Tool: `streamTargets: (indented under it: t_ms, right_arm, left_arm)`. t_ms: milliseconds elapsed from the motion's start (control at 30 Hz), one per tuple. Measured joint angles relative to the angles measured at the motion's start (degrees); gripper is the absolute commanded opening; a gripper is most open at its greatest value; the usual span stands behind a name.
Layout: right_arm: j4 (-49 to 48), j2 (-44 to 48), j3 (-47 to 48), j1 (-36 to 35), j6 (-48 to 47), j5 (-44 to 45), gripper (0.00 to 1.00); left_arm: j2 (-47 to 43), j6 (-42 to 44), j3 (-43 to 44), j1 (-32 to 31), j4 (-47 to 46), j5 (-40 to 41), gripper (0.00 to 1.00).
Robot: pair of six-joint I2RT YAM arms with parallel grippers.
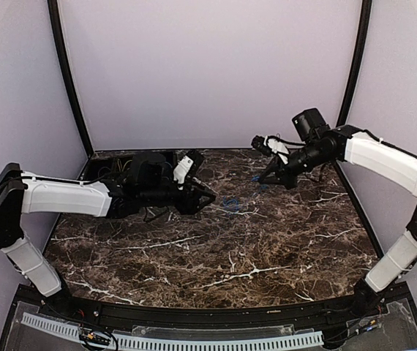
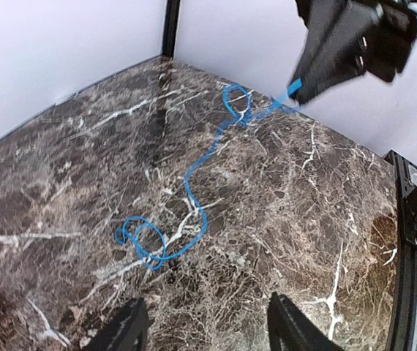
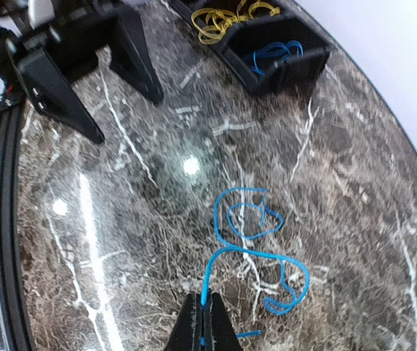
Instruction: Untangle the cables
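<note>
Marble table (image 3: pixel 362 219): blue cable (image 3: pixel 252 251) end clamped in right claw (image 3: pixel 203 322), empty left claw (image 2: pixel 205 306) spread nearby.

From above you can barely see the blue cable (image 1: pixel 230 205), and the left arm (image 1: pixel 62 197) hides most of the black bin (image 1: pixel 110 159). At the right wrist, the yellow cable (image 3: pixel 227 20) runs off the top edge. The blue cable's end vanishes inside the right gripper (image 3: pixel 205 311)'s pinch.

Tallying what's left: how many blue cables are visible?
2. One blue cable lies on the table, its end pinched by the right end effector; a second blue cable sits in the bin. More may be hidden there.
</note>
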State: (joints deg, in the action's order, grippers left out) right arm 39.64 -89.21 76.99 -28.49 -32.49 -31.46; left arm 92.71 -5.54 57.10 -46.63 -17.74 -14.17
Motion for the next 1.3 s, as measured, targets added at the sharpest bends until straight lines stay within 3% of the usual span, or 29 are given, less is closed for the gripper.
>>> streamTargets:
  t_ms: [100, 267, 400, 567, 633, 700, 733, 833, 1000, 1300]
  right_arm:
    - [3.76, 2.08, 6.16, -0.04, -0.26, -3.82, 0.00]
    - [8.44, 2.08, 11.82, -0.20, 0.37, -9.57, 0.00]
    - [10.82, 0.79, 15.23, -0.26, 1.77, -13.84, 0.00]
    - [12.35, -0.28, 19.06, -0.31, 2.64, -18.69, 0.00]
    - [12.94, -0.31, 19.87, -0.31, 2.89, -20.39, 0.00]
    - [13.22, -0.31, 20.22, -0.37, 3.06, -21.73, 0.00]
    - [13.35, -0.31, 20.28, -0.42, 3.10, -22.18, 0.00]
    - [14.08, -0.31, 20.41, -0.52, 3.21, -22.75, 0.00]
    - [15.76, -0.26, 24.39, -0.46, 3.21, -22.69, 0.00]
    - [16.55, 0.15, 34.36, 4.42, 7.04, -21.68, 0.00]
  left_arm:
    - [-3.06, 2.19, -5.16, -1.79, -6.67, -0.02, 0.70]
    - [-6.43, 6.40, -9.05, -6.54, -18.05, 1.53, 0.72]
    - [-5.22, 8.26, -7.48, -9.18, -24.24, 2.78, 0.72]
    - [3.19, 9.22, -0.59, -10.14, -31.52, 4.50, 0.71]
    - [7.28, 9.18, 1.40, -10.16, -34.75, 5.42, 0.66]
    - [11.45, 8.85, 3.78, -10.16, -37.03, 5.86, 0.51]
    - [13.73, 8.24, 5.38, -10.16, -37.88, 5.79, 0.36]
    - [19.12, 6.38, 9.60, -10.12, -39.52, 4.79, 0.05]
    - [23.34, 2.10, 10.86, -10.16, -42.32, 2.80, 0.00]
    - [20.81, -2.60, 2.64, -10.16, -55.32, 1.09, 0.00]
